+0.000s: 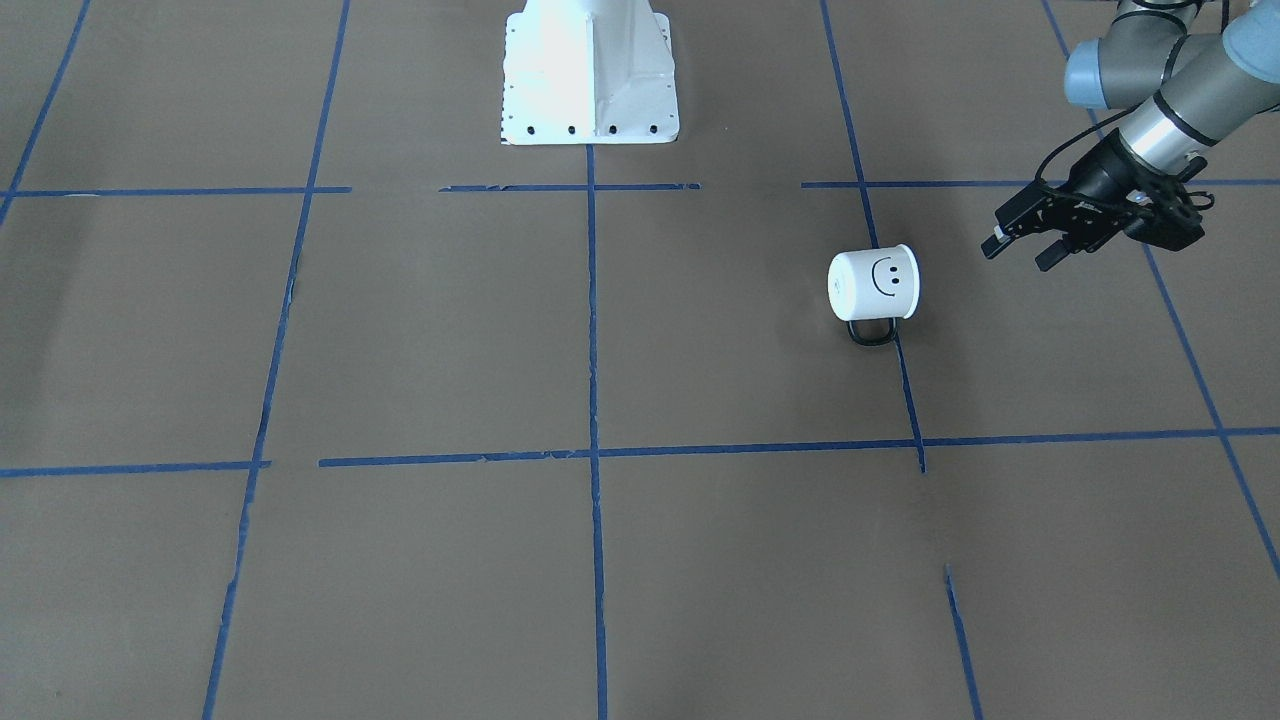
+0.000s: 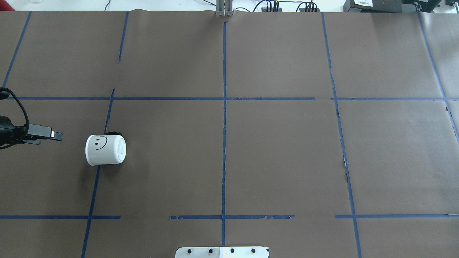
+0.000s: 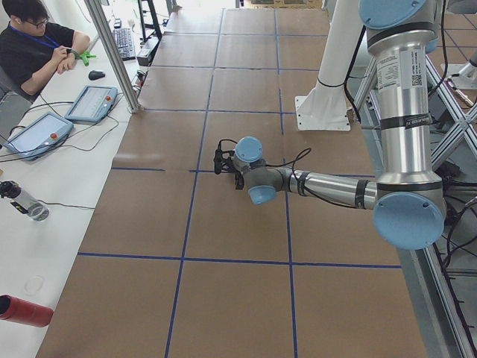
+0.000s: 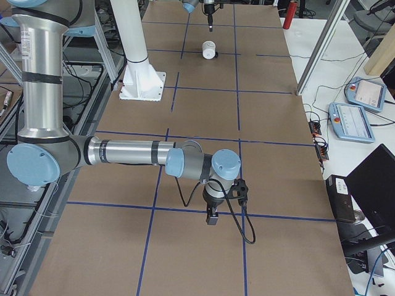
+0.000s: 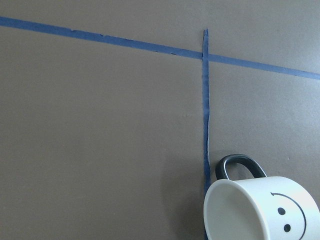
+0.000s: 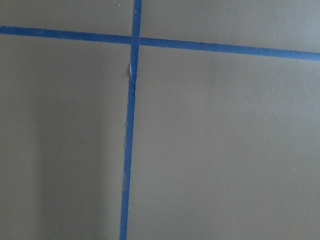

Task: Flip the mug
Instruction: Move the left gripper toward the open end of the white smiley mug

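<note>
Looking across from the operators' side, we find the mug (image 1: 873,284) lying on its side towards the table's left end, closed base turned to the table's middle, black handle (image 1: 871,333) low on the side facing the operators and on or just above the paper, smiley uppermost. The left gripper (image 1: 1018,252) hangs just beside it, off its mouth end, fingers parted and holding nothing.

From overhead, the mug (image 2: 105,149) sits on a blue tape line (image 2: 96,179); it looks light, rigid and smooth, so we judge it may roll or slip. The rim wall at the open mouth seems the best hold.

In the right-end view, the right gripper (image 4: 212,217) points down near the table's right end, well apart from the mug; it is open.

The left wrist camera shows the pale interior (image 5: 235,215). We read no brand or writing; only the smiley marks it.
</note>
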Robot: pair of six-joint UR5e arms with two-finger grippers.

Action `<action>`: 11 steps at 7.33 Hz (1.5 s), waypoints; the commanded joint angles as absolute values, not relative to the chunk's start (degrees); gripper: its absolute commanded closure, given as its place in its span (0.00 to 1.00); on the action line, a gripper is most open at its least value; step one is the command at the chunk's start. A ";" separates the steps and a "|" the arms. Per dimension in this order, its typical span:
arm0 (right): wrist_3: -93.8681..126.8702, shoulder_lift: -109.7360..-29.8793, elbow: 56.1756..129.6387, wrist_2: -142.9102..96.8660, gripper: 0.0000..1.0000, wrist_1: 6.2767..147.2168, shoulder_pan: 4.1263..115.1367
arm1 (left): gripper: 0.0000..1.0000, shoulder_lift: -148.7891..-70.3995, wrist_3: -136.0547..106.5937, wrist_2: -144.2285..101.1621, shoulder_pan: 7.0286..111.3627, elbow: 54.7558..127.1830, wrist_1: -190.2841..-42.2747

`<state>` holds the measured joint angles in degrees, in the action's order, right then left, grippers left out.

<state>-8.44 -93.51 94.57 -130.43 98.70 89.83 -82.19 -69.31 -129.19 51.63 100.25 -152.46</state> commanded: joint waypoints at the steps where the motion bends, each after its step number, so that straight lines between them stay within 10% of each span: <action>1: -8.44 -93.52 94.57 -130.43 0.00 98.70 89.82 | 0.00 -84.80 -77.04 -128.67 48.96 95.92 -163.07; 9: -8.44 -93.52 94.57 -130.43 0.00 98.70 89.82 | 0.00 -93.34 -96.76 -113.03 38.77 79.98 -189.49; 11: -8.44 -93.52 94.57 -130.43 0.00 98.70 89.82 | 0.25 -94.74 -98.61 -113.55 38.67 79.63 -191.86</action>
